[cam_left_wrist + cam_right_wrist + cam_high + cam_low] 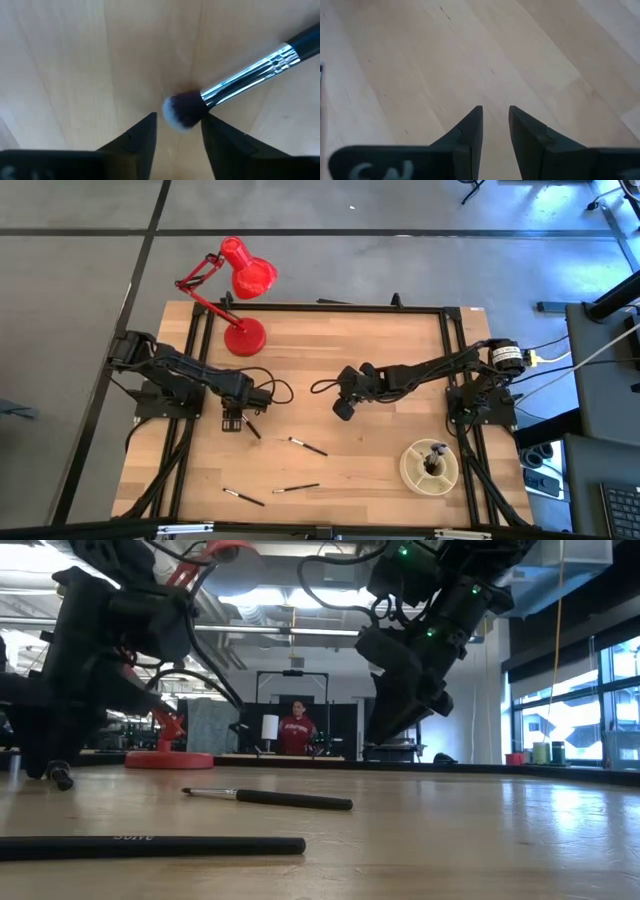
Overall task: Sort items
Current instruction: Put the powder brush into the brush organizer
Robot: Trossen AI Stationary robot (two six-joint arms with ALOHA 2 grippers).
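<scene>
Thin black-handled makeup brushes lie flat on the wooden table: one (251, 427) beside my left gripper (232, 419), three more (307, 446) (243, 497) (296, 488) nearer the front edge. In the left wrist view the open left gripper (179, 125) stands low over the brush's dark, white-tipped bristle head (181, 110), one fingertip on either side; its silver ferrule (245, 70) runs away from the fingers. My right gripper (343, 408) hangs above bare wood mid-table, slightly open (496, 117) and holding nothing. Some brushes stand in the cream dish (441, 478). My left gripper comes at the brush's bristle head (192, 102) from above, fingers pointing down, with the head between the two fingertips (215, 130). The brush lies flat on the table. Whether a finger touches the bristles cannot be told.
A red desk lamp (245, 335) stands at the table's far left, its base behind the left arm. The round cream dish sits near the front right corner. Black frame rails (300, 307) run along the table's edges. A person in red (297, 732) stands far behind the table.
</scene>
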